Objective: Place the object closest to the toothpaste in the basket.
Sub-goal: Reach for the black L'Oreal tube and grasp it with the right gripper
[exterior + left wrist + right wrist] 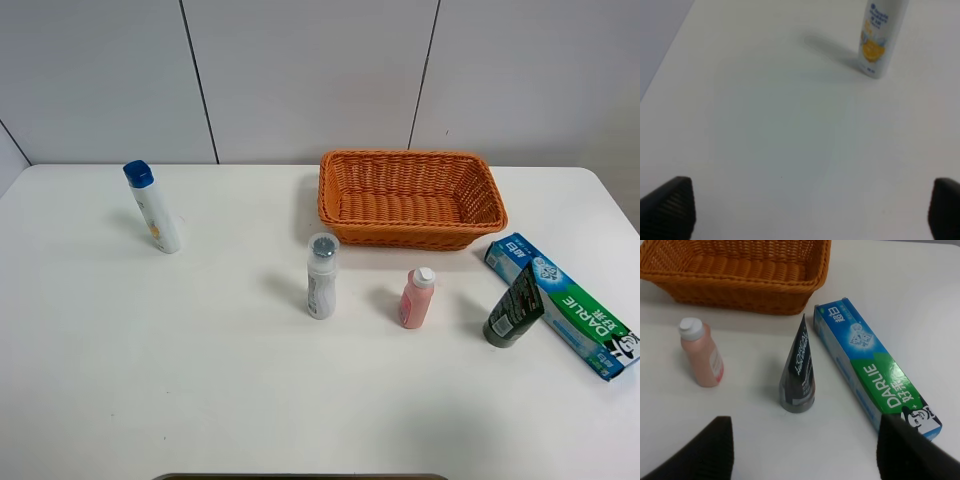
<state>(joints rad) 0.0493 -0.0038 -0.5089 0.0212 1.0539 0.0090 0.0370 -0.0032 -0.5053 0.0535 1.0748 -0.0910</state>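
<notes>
The green and blue toothpaste box (560,303) lies flat at the right of the table, also in the right wrist view (875,367). A dark cone-shaped tube (514,307) stands cap-down, a clear gap from its left side (799,370). The orange wicker basket (400,232) stands behind them, empty (740,287). My right gripper (807,445) is open and empty, short of the dark tube. My left gripper (807,205) is open and empty over bare table. Neither gripper shows in the exterior high view.
A pink bottle (416,298) stands left of the dark tube (701,359). A white bottle with a grey cap (321,276) stands near the table's middle. A white bottle with a blue cap (153,207) leans at the far left (879,37).
</notes>
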